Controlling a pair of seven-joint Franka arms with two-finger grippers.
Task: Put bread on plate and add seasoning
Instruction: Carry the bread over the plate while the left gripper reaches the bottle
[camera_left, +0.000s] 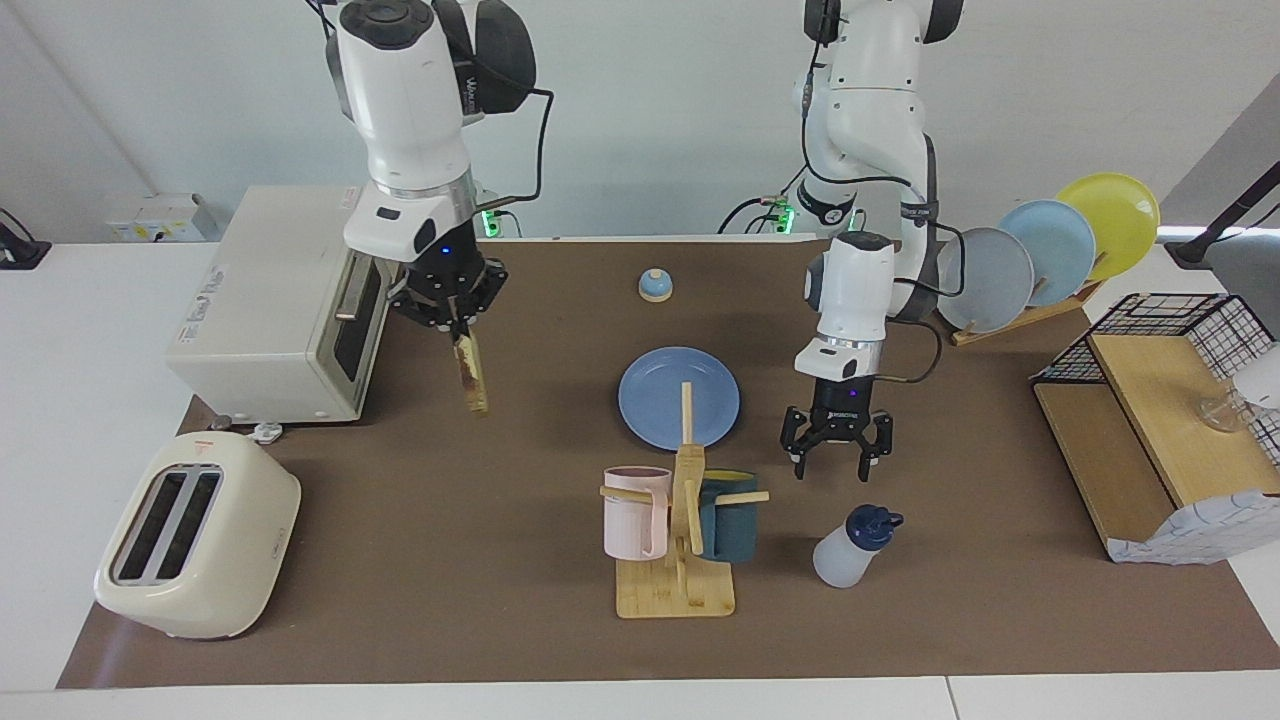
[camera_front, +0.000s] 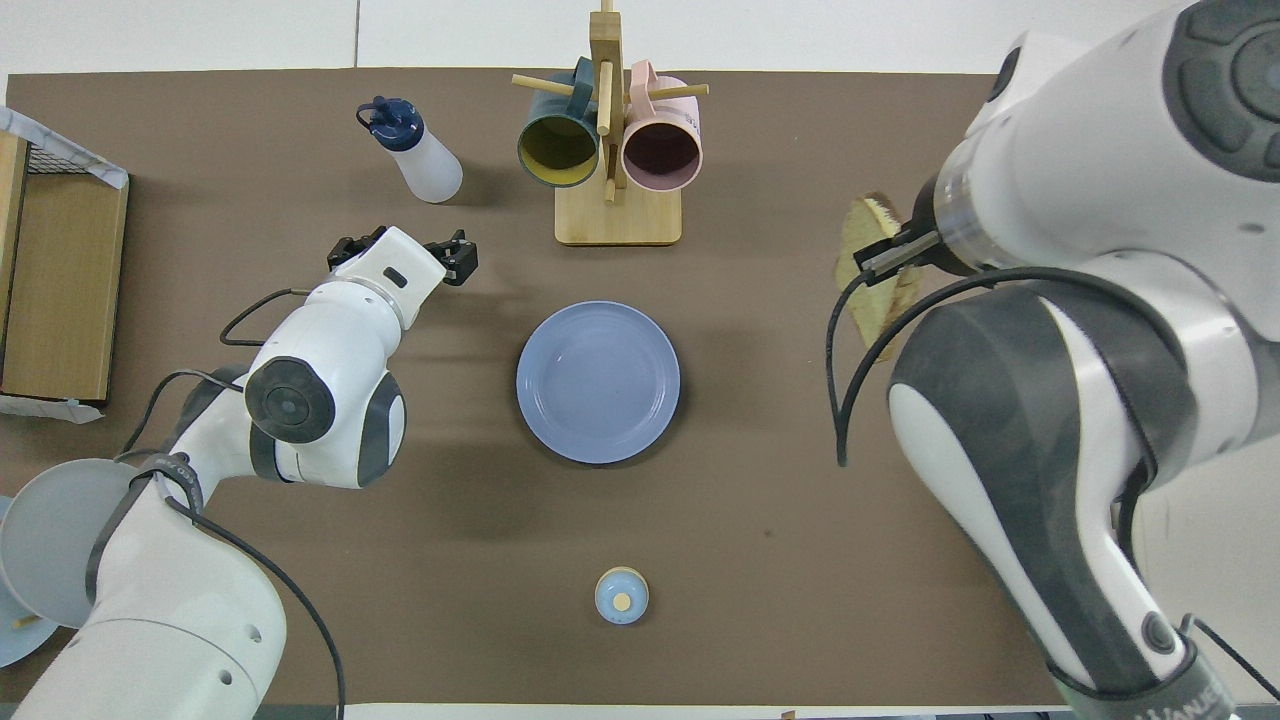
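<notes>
Writing on oven side, illegible

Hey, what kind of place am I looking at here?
Most likely a robotics lab's mock kitchen: a toaster, a toaster oven and a mug rack sit on a brown mat, worked by two robot arms against bare white walls.

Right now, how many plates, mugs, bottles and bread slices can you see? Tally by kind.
Plates: 4, one flat blue plate on the table, three upright in the rack (grey, light blue, yellow)
Mugs: 2, pink and teal
Bottles: 1, bottle
Bread slices: 1, bread
Total: 8
</notes>
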